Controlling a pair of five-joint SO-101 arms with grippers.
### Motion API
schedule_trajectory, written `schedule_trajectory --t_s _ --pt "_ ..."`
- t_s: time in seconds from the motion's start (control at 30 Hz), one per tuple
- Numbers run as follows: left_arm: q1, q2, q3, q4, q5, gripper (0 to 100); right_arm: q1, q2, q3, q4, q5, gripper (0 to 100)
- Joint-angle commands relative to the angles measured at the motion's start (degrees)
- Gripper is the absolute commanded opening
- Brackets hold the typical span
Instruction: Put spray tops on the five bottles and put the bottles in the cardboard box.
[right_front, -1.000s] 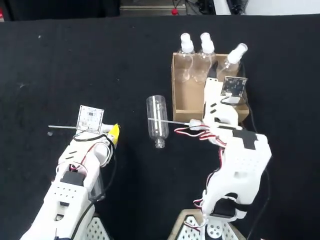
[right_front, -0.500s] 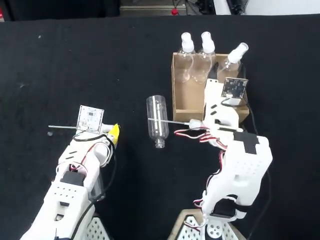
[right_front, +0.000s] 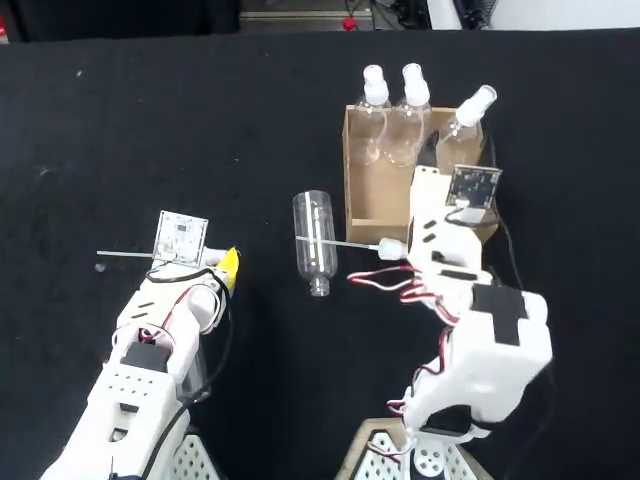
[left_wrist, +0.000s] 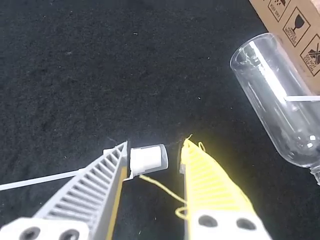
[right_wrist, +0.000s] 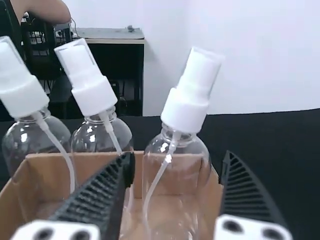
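Three capped bottles (right_front: 392, 135) stand in the cardboard box (right_front: 375, 215). The right gripper (right_wrist: 177, 160) hangs spread wide around the leaning bottle (right_front: 466, 120) (not squeezing it, I think). One bare bottle (right_front: 314, 240) lies beside the box. The left gripper (left_wrist: 155, 144) sits open around a loose spray top (left_wrist: 147, 158), likely so it can pinch it.

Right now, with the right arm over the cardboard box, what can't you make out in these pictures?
- Brown cardboard box: in the high view, the right arm covers its near right part.
- Clear plastic bottle lying on its side: in the left wrist view, its neck is cut off by the edge.
- Three upright clear bottles with white spray tops: in the right wrist view, their bases are hidden by the black fingers of the right tool or cut off.
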Motion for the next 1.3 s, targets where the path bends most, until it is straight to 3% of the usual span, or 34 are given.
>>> schedule_trajectory --t_s 0.0,0.1,0.23,0.57,0.7,0.8,1.27 --pt "0.0 -0.8 -0.7 -1.3 0.1 17 1.1 -6.2 2.6 -1.0 0.0 22.7" --pt "0.0 -0.8 -0.7 -1.3 0.1 17 1.1 -9.6 4.9 1.5 0.0 22.7" --pt "0.0 -0.8 -0.7 -1.3 0.1 17 1.2 -16.8 5.0 15.9 0.0 22.6" --pt "0.1 -0.8 -0.7 -1.3 0.1 17 7.6 -44.0 -8.9 74.3 -0.4 22.4" --pt "0.1 -0.8 -0.7 -1.3 0.1 17 6.8 -46.9 -17.0 93.4 -0.4 11.8" --pt "0.1 -0.8 -0.7 -1.3 0.1 17 4.7 -45.4 -18.7 95.0 -0.4 0.7" --pt "0.0 -0.8 -0.7 -1.3 0.1 17 1.1 -28.8 -18.8 84.6 -6.4 1.1"
